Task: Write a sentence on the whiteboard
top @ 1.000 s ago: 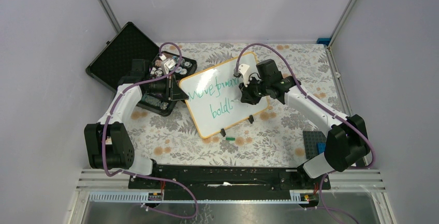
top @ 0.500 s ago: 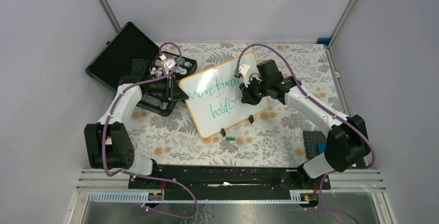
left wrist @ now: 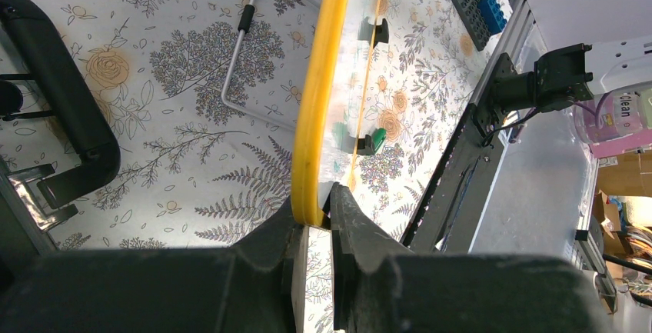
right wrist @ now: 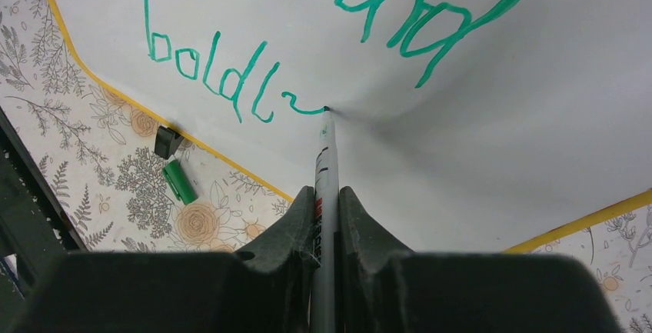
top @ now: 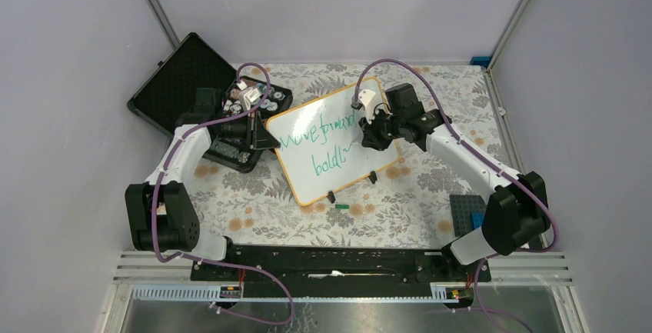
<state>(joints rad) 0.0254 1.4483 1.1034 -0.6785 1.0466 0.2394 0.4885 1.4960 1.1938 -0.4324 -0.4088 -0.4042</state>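
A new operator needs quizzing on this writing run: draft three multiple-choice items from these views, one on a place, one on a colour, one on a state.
1. Where does the green cap lie?
A. on the whiteboard's face
B. on the floral cloth beside the board's near rim
C. between the left jaws

2. What colour is the sentence?
A. red
B. green
C. black

3. What do the left jaws hold?
A. nothing
B. the green cap
C. the whiteboard's yellow rim

Key: 1 B, the cap lies on the cloth next to a black clip foot; 2 B, green strokes show on the board; 3 C, the left wrist view shows them pinching the rim.
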